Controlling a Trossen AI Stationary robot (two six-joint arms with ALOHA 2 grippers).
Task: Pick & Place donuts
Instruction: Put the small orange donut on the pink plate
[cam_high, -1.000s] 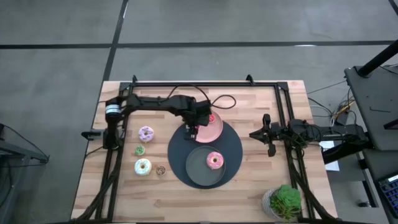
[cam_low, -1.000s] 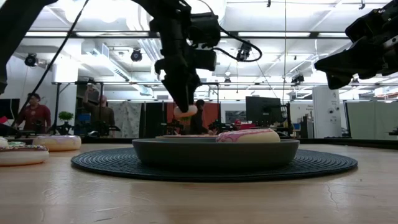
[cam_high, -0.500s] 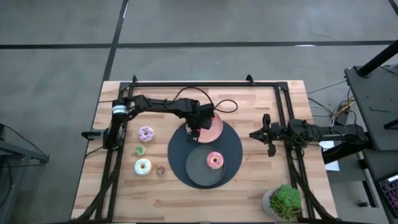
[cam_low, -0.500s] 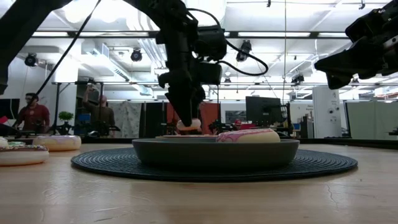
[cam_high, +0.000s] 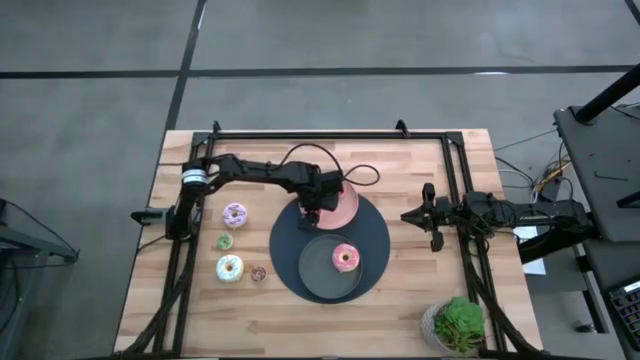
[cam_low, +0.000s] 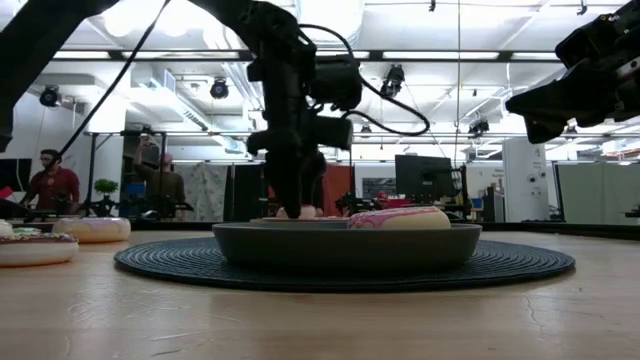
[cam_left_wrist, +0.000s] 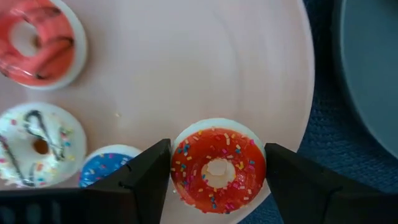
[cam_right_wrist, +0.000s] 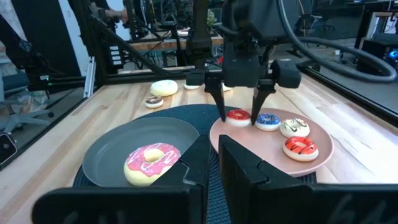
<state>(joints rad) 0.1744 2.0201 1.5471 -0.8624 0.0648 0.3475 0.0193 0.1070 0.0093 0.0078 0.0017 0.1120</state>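
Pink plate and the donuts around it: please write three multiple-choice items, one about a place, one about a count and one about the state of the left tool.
1. Where does the pink donut lie?
A. on the dark grey plate
B. on bare wood
C. in a cup

2. How many donuts are on the pink plate?
A. two
B. four
C. six

3. What is the state of the left tool?
A. wide open, with nothing between its fingers
B. closed on a spoon
C. closed on the red sprinkled donut

Answers:
1 A, as the high view shows the pink ring inside the grey dish.
2 B, as the right wrist view shows red sprinkled, blue, white and red striped ones.
3 C, as the left wrist view shows a finger against each side of that donut.
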